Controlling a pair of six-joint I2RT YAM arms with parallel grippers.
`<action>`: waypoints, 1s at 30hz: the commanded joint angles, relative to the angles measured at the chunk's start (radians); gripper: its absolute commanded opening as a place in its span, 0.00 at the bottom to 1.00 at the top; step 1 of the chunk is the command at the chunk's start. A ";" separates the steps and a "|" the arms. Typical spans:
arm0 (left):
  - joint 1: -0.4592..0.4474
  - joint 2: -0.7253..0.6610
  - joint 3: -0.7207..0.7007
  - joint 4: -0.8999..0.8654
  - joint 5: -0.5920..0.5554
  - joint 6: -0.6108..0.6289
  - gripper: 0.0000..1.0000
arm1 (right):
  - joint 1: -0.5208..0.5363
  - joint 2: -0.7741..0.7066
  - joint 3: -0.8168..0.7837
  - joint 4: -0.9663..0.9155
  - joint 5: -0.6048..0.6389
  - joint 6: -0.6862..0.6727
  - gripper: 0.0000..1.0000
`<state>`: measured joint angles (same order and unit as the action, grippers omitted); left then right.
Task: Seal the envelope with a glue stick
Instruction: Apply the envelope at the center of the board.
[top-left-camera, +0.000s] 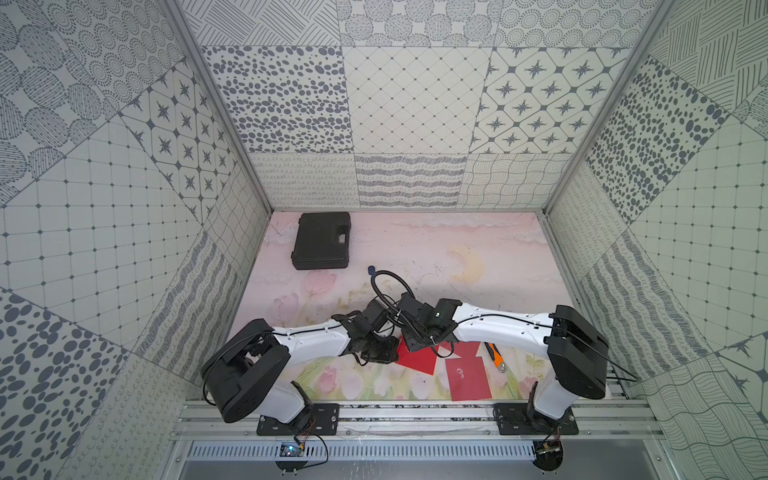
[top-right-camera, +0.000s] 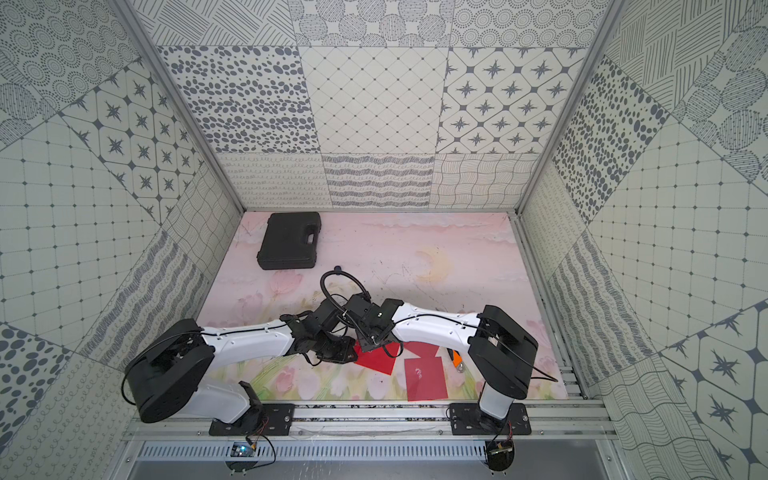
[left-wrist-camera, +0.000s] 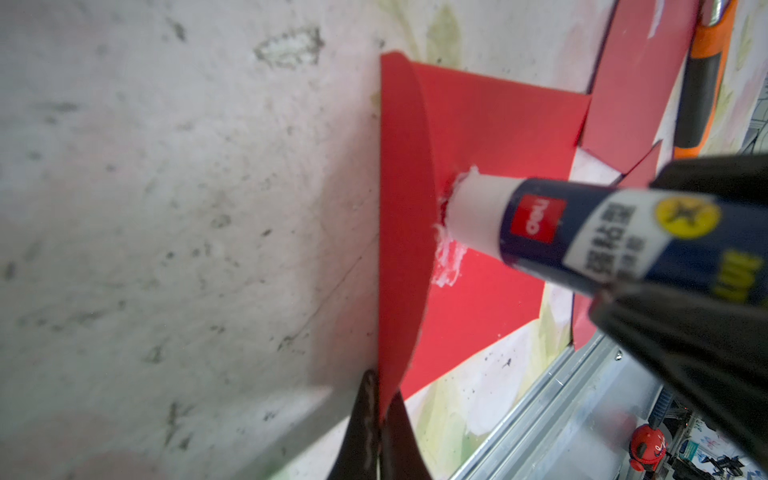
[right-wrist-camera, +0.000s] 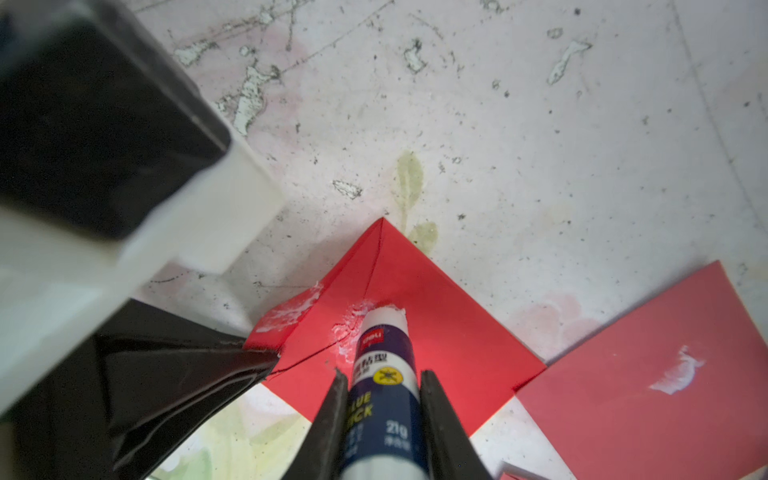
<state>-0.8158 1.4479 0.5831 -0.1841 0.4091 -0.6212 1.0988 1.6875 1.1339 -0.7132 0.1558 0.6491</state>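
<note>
one open red envelope (right-wrist-camera: 457, 332), one closed case (top-left-camera: 322, 241)

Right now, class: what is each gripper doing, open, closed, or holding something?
Left gripper: closed, pinching the raised envelope flap.
Right gripper: closed on the glue stick, its tip on the envelope.

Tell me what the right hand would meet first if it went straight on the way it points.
The right hand is shut on the glue stick, whose tip seems pressed on the red envelope beside its raised flap. Going on, the envelope and the table under it come first.
</note>
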 joint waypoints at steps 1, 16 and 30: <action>0.001 0.009 0.010 -0.002 0.001 -0.014 0.00 | 0.026 0.000 -0.033 -0.004 -0.046 0.025 0.00; 0.007 0.027 0.017 -0.002 0.005 -0.018 0.00 | 0.046 -0.022 -0.057 0.021 -0.061 0.009 0.00; 0.007 0.030 0.020 -0.006 0.014 -0.023 0.00 | 0.017 0.035 0.007 -0.020 0.188 0.005 0.00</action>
<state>-0.8112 1.4704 0.5976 -0.1814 0.4339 -0.6437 1.1305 1.6947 1.1351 -0.7063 0.2401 0.6548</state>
